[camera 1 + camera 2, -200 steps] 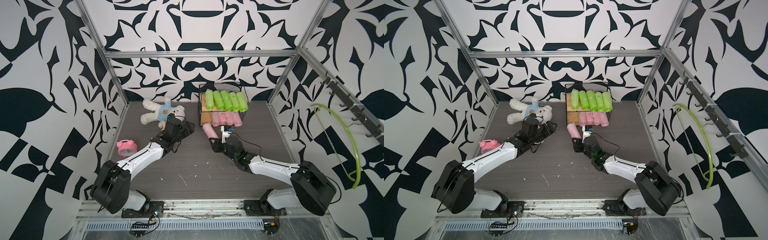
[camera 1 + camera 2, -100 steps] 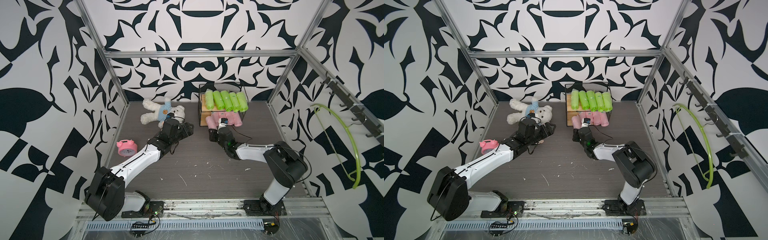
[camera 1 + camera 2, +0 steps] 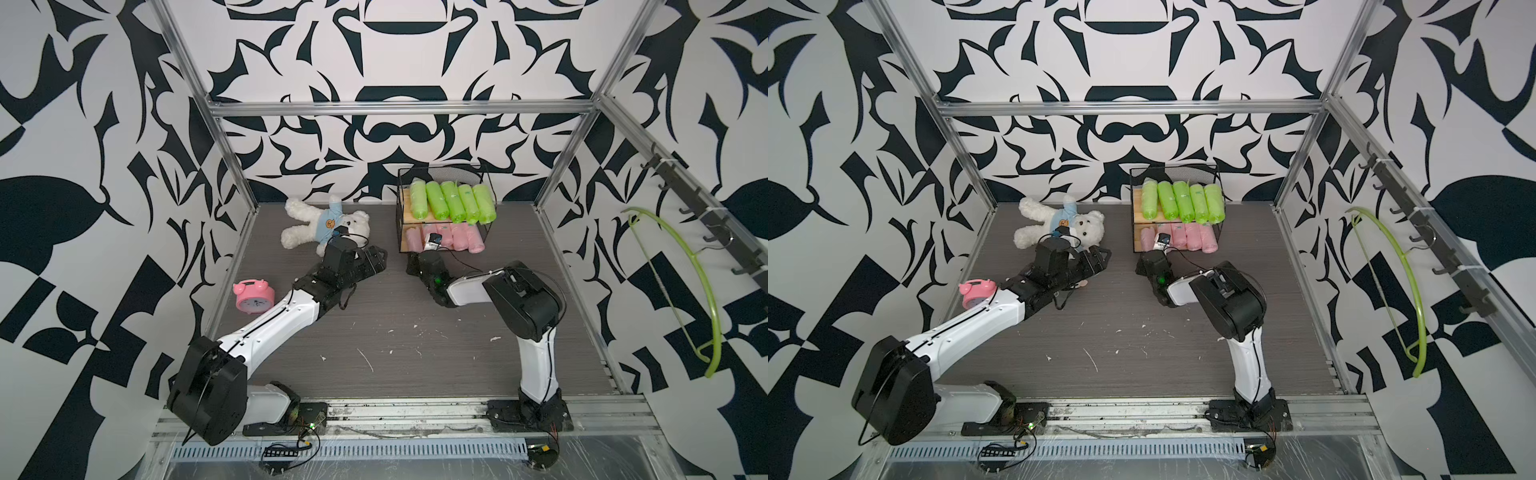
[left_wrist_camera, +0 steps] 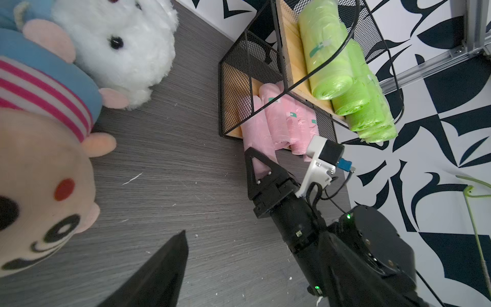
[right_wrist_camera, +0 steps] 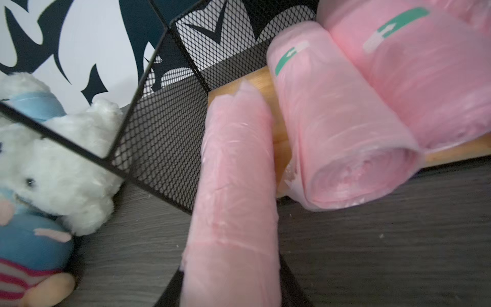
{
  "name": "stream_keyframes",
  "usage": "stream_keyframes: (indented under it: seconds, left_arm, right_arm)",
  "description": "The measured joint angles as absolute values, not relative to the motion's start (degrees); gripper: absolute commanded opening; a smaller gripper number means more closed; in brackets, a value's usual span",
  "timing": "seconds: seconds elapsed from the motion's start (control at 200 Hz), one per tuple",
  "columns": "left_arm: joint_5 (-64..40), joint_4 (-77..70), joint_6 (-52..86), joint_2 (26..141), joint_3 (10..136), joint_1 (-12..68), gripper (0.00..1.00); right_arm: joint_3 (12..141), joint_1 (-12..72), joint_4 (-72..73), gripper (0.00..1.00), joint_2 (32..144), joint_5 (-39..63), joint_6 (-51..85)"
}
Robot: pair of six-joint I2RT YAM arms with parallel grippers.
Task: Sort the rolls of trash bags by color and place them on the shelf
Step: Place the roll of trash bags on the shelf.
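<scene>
Shelf (image 3: 440,173) stands straight ahead of the right gripper (image 4: 261,163), which is pinched on a pink roll (image 5: 233,199) near the roll's close end. The roll's far tip already reaches over the lower board, in the gap between the mesh side wall and the nearest of the shelved pink rolls (image 3: 461,240).

With no loose roll in sight, I judge this the last placement. Slide the roll along its own length, level and low under the upper board, and keep it off the side wire. Let go only once most of it rests on wood, since a soft roll held by one end may sag or buckle.

The left gripper (image 3: 376,259) sits well off to the side, fingers spread, holding nothing.

Five green rolls (image 3: 453,203) fill the upper board. The held roll is pale, crinkled film, slightly flattened; no label shows on it.
</scene>
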State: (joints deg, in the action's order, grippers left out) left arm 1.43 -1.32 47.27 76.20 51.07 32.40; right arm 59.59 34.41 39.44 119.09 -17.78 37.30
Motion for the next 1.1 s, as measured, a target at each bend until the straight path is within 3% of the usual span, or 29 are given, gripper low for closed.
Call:
stream_keyframes:
  seconds: [0.36,0.825,1.1]
  left_arm:
    - [0.99,-1.23,46.83,76.09,50.96,32.14,0.84]
    - [0.62,-1.21,46.57,75.09,50.0,31.79,0.84]
    - [0.4,-1.04,46.5,75.0,49.15,31.75,0.84]
  right_arm:
    - [67.72,33.45,39.59,0.36,125.29,-20.1,38.37]
    - [68.99,33.01,39.81,0.56,126.39,-21.45,39.81]
    - [63.37,33.01,40.23,0.68,120.29,-19.79,41.19]
